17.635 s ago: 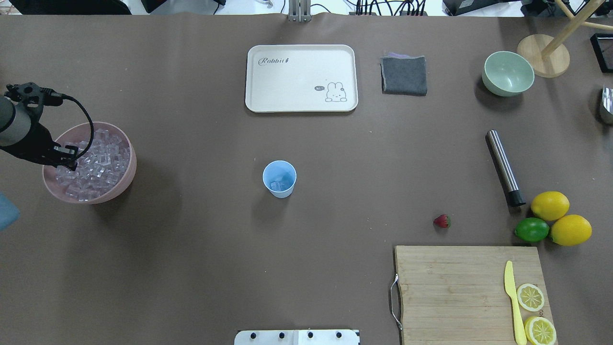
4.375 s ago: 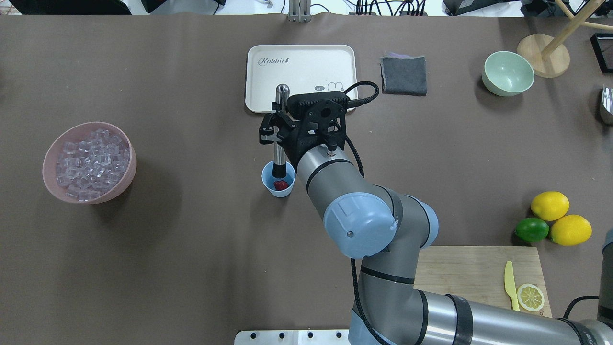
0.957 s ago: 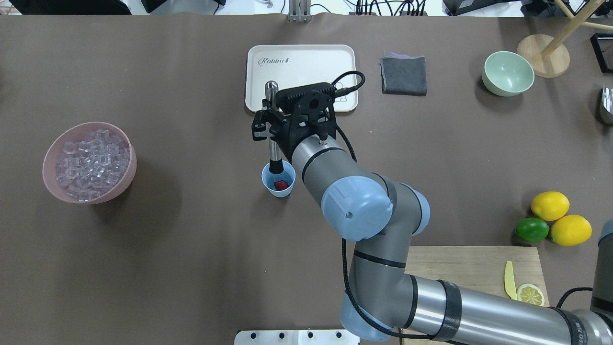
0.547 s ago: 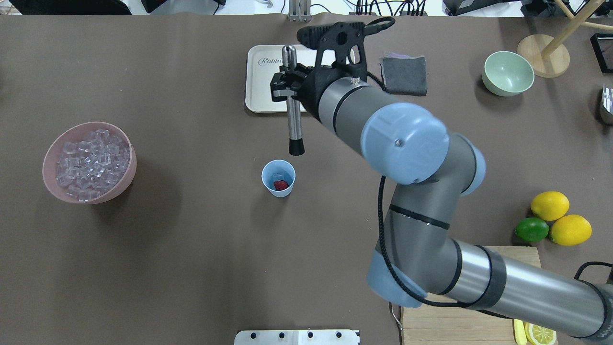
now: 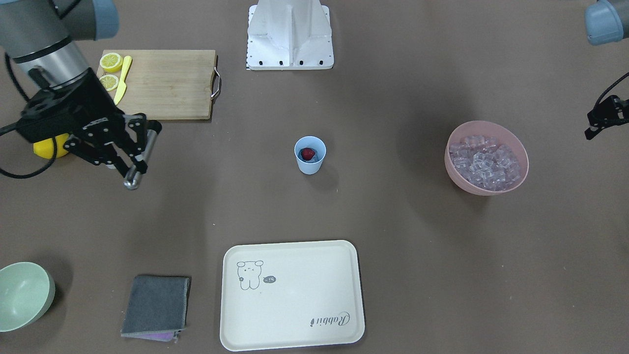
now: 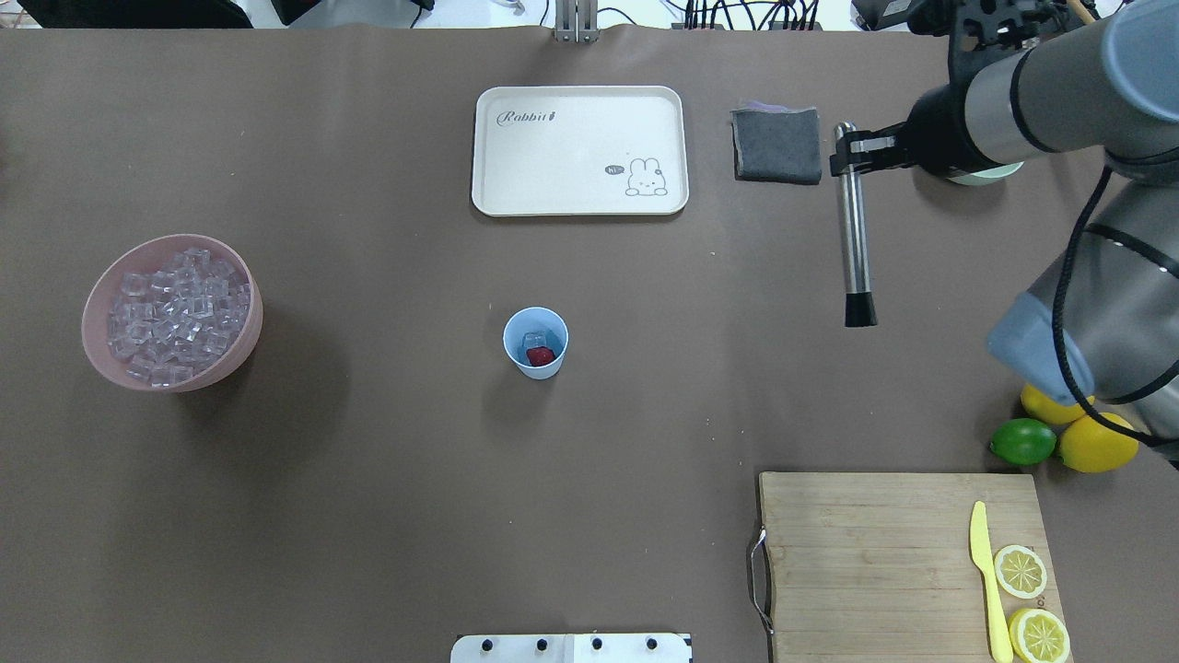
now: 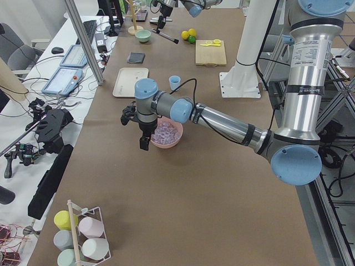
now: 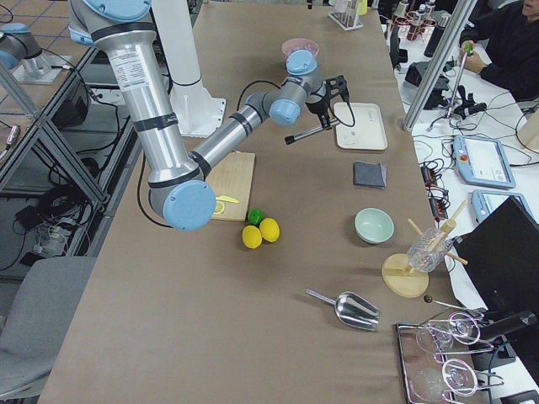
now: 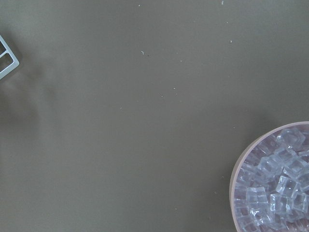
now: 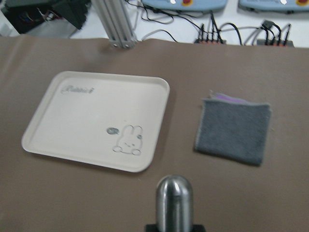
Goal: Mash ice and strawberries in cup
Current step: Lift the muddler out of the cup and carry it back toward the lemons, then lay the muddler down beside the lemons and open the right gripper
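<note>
Right tool (image 6: 852, 152) clamps the metal masher (image 6: 857, 249), well apart from the cup (image 6: 535, 364) holding strawberry (image 6: 541, 354) and ice (image 6: 532, 339). Mashing looks finished; next, lay the masher on the table (image 6: 368, 506).

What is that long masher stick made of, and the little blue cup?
The masher stick looks like brushed metal, likely steel: silvery with a bright glint along it. Its black tip is dull, perhaps rubber or plastic. The cup seems plastic: smooth, evenly pale blue, thin-walled.

The muddler (image 6: 854, 230) looks brushed metal, the cup (image 6: 540, 371) probably matt plastic
</note>
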